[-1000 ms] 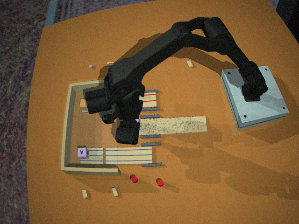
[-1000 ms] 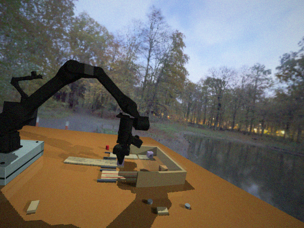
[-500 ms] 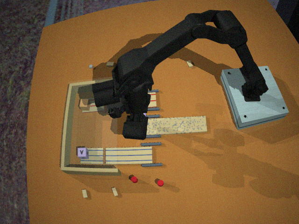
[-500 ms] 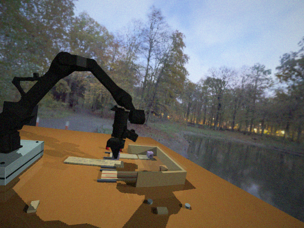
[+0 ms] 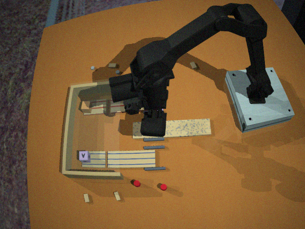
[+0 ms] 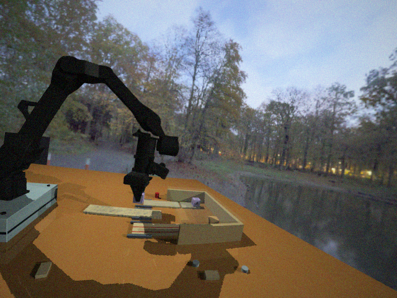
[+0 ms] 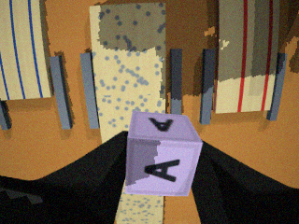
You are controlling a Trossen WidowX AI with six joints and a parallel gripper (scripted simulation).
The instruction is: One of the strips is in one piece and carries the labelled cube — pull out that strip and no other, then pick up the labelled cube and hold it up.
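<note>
The open-fronted tray point(image 5: 66, 128) point(image 6: 209, 233) holds (neatly enough) a V-marked cube point(image 5: 84, 156) point(image 6: 195, 202).

Count: 3 strips point(image 5: 187, 128) point(image 6: 111, 210) point(image 7: 126, 79): 1 speckled, 1 blue-lined, 1 red-lined. 2 lilac cubes point(image 5: 84, 156) point(image 6: 195, 202) point(image 7: 163, 165). 1 orange block point(image 5: 85, 106) point(image 6: 213, 219). 6 rails point(image 5: 154, 147) point(image 6: 141, 235) point(image 7: 61, 93), all six seen from the wrist. 2 red pegs point(image 5: 163, 187) point(image 6: 157, 195). 2 grey pegs point(image 5: 92, 67) point(image 6: 244, 269). 4 small tan slabs point(image 5: 86, 197) point(image 6: 211, 274). 1 walled bay point(image 5: 66, 135) point(image 6: 209, 234). 1 arm point(image 5: 192, 32) point(image 6: 128, 96), 1 base plate point(image 5: 278, 98) point(image 6: 35, 212), 4 screws point(image 5: 289, 109) visible on it from above.
</note>
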